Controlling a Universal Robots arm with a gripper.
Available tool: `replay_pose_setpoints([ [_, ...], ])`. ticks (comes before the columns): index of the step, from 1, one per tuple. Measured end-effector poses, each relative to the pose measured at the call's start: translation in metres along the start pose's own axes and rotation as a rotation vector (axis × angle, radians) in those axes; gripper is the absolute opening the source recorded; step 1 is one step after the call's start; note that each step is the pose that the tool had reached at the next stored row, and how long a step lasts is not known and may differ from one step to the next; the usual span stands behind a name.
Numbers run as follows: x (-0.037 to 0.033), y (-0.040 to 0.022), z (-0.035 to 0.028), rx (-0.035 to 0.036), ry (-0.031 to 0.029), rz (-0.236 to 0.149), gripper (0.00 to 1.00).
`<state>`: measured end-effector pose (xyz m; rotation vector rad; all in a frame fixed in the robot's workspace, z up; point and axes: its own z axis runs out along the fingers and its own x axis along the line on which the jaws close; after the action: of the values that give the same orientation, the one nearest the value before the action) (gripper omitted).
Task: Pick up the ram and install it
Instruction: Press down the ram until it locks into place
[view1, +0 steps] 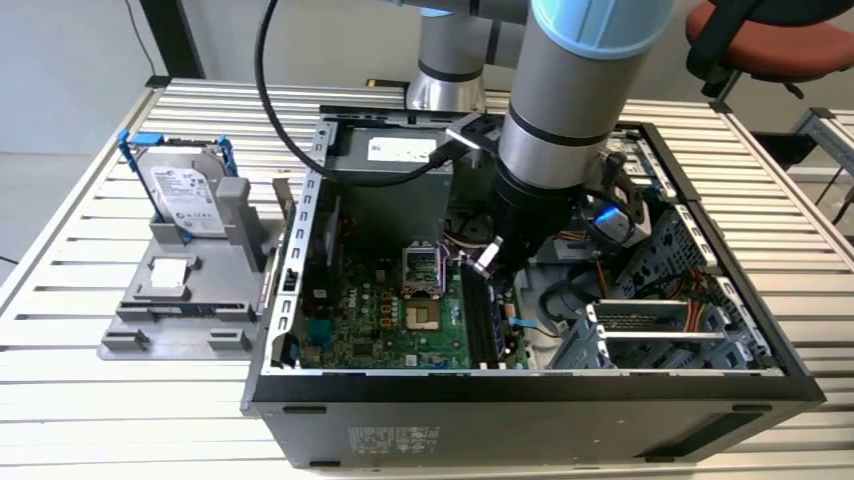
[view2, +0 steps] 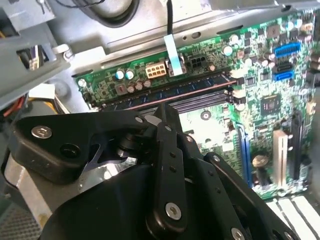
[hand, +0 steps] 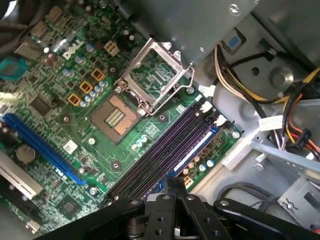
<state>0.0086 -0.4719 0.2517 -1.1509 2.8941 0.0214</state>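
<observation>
- Ram (hand: 197, 150) lies inside the largest thing here, the open computer case (view1: 534, 385), whose walls surround my pincer (view1: 489, 262)
- my arm (view1: 574, 100) reaches down into that case from above
- green motherboard (view1: 387, 310) spreads beneath my pincer
- silver hard drive (view1: 187, 190) in its blue frame stands outside the case, well away from my pincer
- Ram itself stands in the memory slot at the board's edge, right below my fingertips; both wrist views show its bluish labels, and the dark slots (hand: 165, 150) next to it are bare
- bare processor socket (hand: 116, 116) lies near my pincer, beyond those slots, its metal frame tipped up
- my pincer is narrow, fingers (view2: 167, 117) together with nothing between them
</observation>
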Motion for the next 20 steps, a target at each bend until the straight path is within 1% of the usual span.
replay_pose_setpoints([
  [4,0.0,0.0,-0.0001,-0.0026,-0.0004,-0.064,0.0],
  [8,0.0,0.0,0.0,-0.0084,-0.0044,-0.122,0.0],
  [9,0.0,0.0,0.0001,-0.009,-0.0044,-0.139,0.0],
  [10,-0.0001,0.0,0.0001,-0.0101,-0.0044,-0.173,0.0],
  [14,-0.0011,-0.0011,0.0001,-0.0118,-0.004,-0.223,0.0],
  [16,-0.0019,-0.0018,0.0001,-0.0126,-0.0037,-0.241,0.0],
  [20,-0.0021,-0.002,0.0001,-0.0138,-0.004,-0.289,0.0],
])
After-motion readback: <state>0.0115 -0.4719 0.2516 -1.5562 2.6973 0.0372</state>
